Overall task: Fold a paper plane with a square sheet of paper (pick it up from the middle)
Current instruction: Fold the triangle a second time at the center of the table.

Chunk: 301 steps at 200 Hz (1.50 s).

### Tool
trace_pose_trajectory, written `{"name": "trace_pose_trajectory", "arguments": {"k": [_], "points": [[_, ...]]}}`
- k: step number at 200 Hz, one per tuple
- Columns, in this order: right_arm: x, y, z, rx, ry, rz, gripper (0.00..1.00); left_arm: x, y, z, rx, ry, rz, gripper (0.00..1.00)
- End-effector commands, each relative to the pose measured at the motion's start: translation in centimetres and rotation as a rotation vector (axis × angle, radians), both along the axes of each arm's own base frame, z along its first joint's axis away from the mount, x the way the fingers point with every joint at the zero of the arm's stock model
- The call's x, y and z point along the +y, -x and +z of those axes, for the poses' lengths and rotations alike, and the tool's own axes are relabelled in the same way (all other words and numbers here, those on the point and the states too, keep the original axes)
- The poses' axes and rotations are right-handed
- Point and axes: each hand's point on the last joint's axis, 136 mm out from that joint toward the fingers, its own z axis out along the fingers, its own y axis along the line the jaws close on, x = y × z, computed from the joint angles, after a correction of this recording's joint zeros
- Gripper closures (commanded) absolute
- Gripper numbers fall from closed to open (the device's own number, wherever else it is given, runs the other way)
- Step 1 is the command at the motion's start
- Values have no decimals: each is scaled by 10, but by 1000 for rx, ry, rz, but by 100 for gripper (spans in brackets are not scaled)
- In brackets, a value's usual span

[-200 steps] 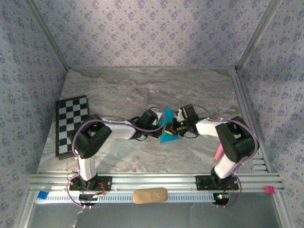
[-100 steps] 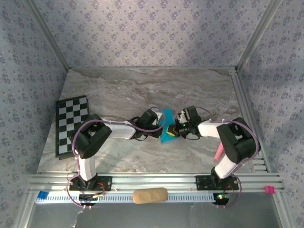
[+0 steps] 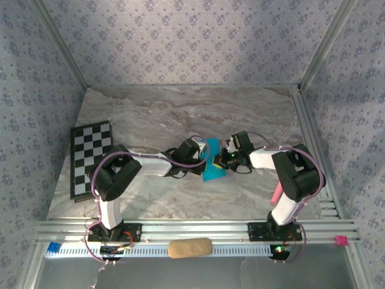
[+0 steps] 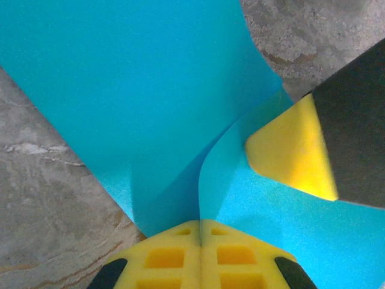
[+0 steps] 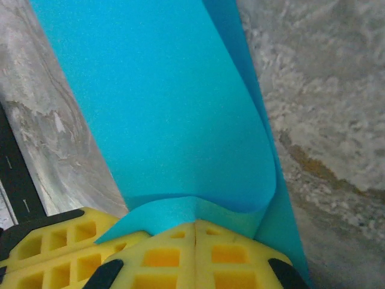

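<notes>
The left end effector (image 4: 200,241) pinches and the right end effector (image 5: 195,238) presses the curled paper (image 4: 132,90) at the middle of the tabletop (image 3: 180,108).

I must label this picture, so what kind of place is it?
Probably a robot test booth: a marble-look table fenced by metal rails, patterned walls around it, and a checkered board at its left.

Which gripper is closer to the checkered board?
Left. The left gripper pinches the paper on the side toward the board. The right gripper meets it from the opposite side, farther from the board.
</notes>
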Motion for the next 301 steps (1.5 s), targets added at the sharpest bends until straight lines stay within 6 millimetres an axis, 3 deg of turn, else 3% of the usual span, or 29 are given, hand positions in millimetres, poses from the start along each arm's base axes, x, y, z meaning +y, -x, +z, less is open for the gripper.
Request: {"name": "trace_pose_trajectory", "arguments": {"k": [1,55,83,112,130,166,209,247,274,301], "points": [[-15,12,-22,49,70,-21,100,13,8,-17,48,-70,-10,97],[-5,-6,17,-42,28,24,100,13,8,-17,47,-72,-12,97],[-9,-11,4,-20,74,18,100,12,7,-17,48,-73,-14,97],[-27,-4,-26,44,140,-48,100,14,9,-20,49,-97,-32,97],[-34,-5,-31,53,127,-97,100,16,10,-21,51,-101,-32,97],[-34,-16,-18,-3,67,-135,100,21,13,-24,53,-110,-27,97],[-51,-23,-18,8,160,-183,100,21,13,-24,51,-104,-24,97],[-56,-31,-9,-35,138,-234,98,21,12,-24,51,-105,-24,97],[-55,-34,-4,-29,107,-227,98,20,12,-23,48,-102,-24,97],[-43,-35,19,-120,70,-159,96,19,11,-22,48,-99,-22,97]]}}
